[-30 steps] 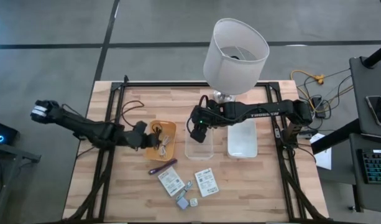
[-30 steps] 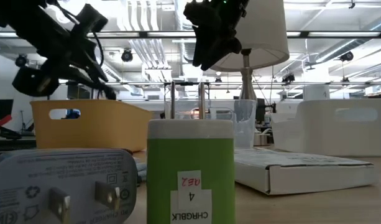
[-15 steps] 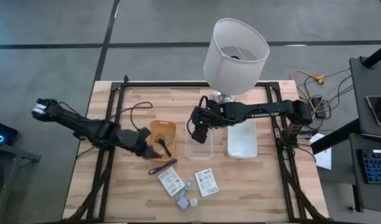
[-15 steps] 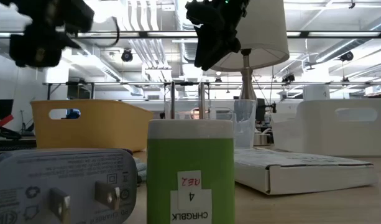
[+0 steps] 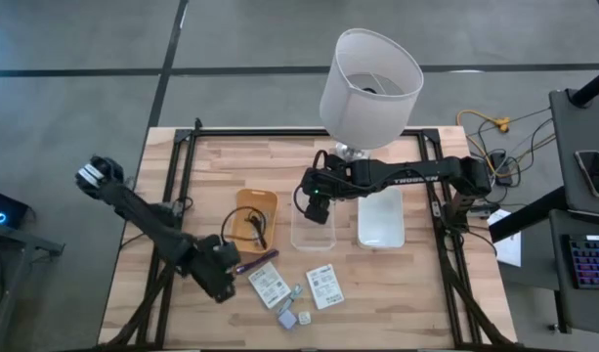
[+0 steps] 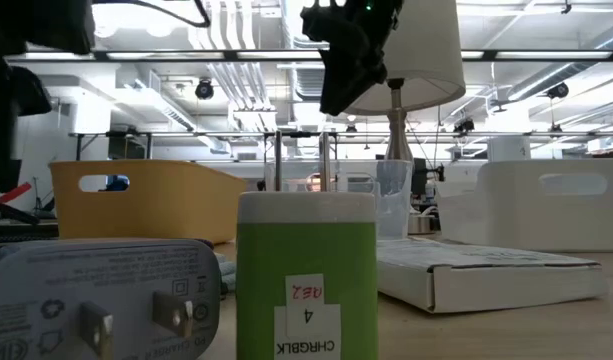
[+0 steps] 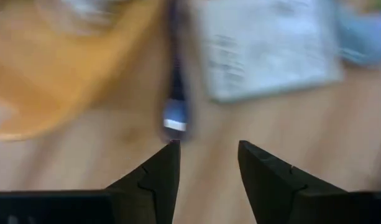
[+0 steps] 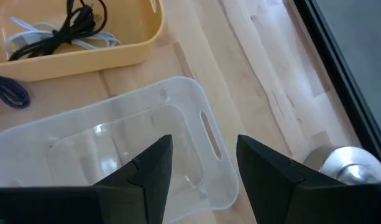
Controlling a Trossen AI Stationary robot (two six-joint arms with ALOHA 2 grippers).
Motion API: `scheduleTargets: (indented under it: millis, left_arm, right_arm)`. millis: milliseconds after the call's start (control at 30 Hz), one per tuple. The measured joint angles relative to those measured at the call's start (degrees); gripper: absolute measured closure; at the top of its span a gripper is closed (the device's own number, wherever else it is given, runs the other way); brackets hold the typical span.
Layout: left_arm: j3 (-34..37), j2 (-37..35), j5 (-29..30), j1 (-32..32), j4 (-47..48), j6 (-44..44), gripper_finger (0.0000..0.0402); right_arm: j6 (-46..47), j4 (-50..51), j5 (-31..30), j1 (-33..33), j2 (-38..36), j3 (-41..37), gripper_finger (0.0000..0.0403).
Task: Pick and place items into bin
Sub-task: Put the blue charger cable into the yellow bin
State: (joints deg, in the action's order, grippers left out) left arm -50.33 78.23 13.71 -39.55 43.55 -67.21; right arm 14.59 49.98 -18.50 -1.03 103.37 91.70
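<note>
My left gripper is open and hovers low over the table, just short of a dark purple cord lying near the yellow bin. In the high view this gripper is left of the cord. Black cords and a pale cable lie inside the yellow bin. Two white packets lie flat on the table, with small cubes near the near edge. My right gripper is open and hangs above the clear bin.
A white bin sits right of the clear one. The big white lamp stands behind them, its base close to my right arm. In the low view a green cube and a grey plug fill the foreground.
My left gripper has left the yellow bin's left side and swung toward the table's near edge and down, ending beside the purple cord. The black cords and pale cable stay in the yellow bin.
</note>
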Motion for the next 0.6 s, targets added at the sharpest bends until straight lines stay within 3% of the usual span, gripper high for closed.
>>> scheduleTargets:
  millis: [133,333,600]
  left_arm:
    - [-2.2,5.5,4.3,0.2,6.2,-7.5,0.0256]
    - [-2.4,8.8,1.5,0.5,-8.9,0.2,0.0256]
    - [-1.5,12.8,5.3,2.1,-9.0,0.1,0.0256]
  right_arm:
    - [-1.1,0.3,-0.1,-0.6,0.0,0.0,0.0236]
    - [-2.8,0.4,-0.1,-1.6,0.0,0.0,0.0236]
    - [-3.0,0.4,0.0,-2.3,0.0,0.0,0.0236]
